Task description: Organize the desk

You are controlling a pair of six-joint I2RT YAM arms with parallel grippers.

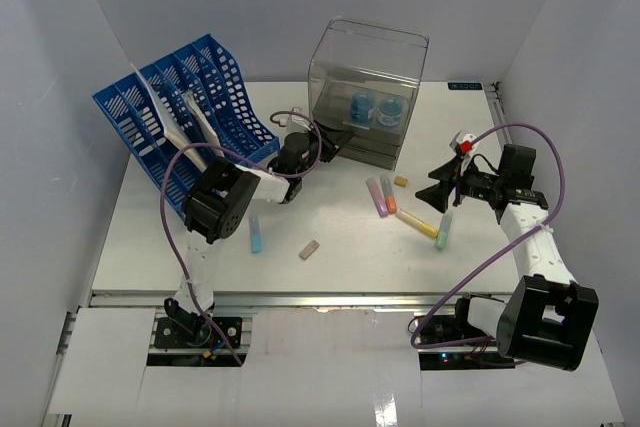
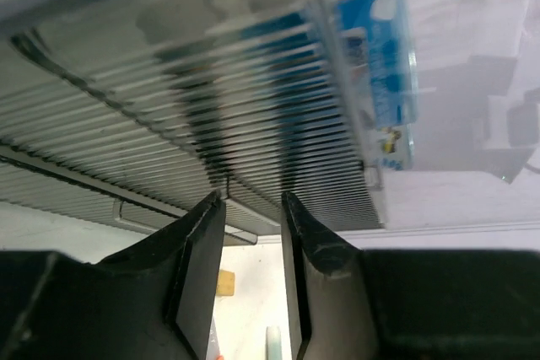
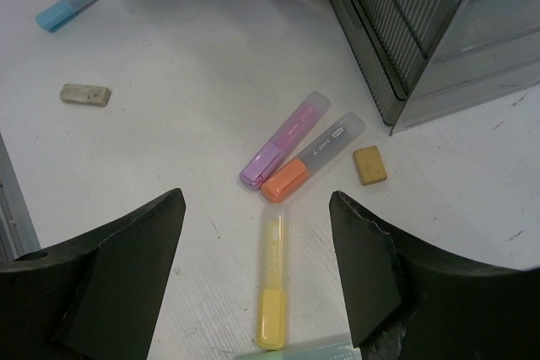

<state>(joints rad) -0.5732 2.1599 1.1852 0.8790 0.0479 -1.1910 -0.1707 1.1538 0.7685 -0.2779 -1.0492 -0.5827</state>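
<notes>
The white desk [image 1: 330, 272] holds scattered stationery. My left gripper [image 1: 335, 139] is at the lower front of the clear drawer box [image 1: 365, 92]. In the left wrist view the gripper [image 2: 251, 196] is open a little, its tips against the ribbed drawer front [image 2: 211, 115], with nothing between them. My right gripper [image 1: 437, 197] hangs wide open and empty. In the right wrist view the gripper [image 3: 257, 200] is above a yellow highlighter [image 3: 272, 292]. Purple [image 3: 283, 141] and orange [image 3: 312, 158] highlighters lie just beyond it.
A blue slotted file rack [image 1: 185, 112] stands at the back left. A blue highlighter [image 1: 255, 236], a tan eraser [image 1: 309, 249], a green highlighter [image 1: 443, 231] and a small yellow eraser [image 1: 401, 181] lie on the desk. Pale walls enclose it.
</notes>
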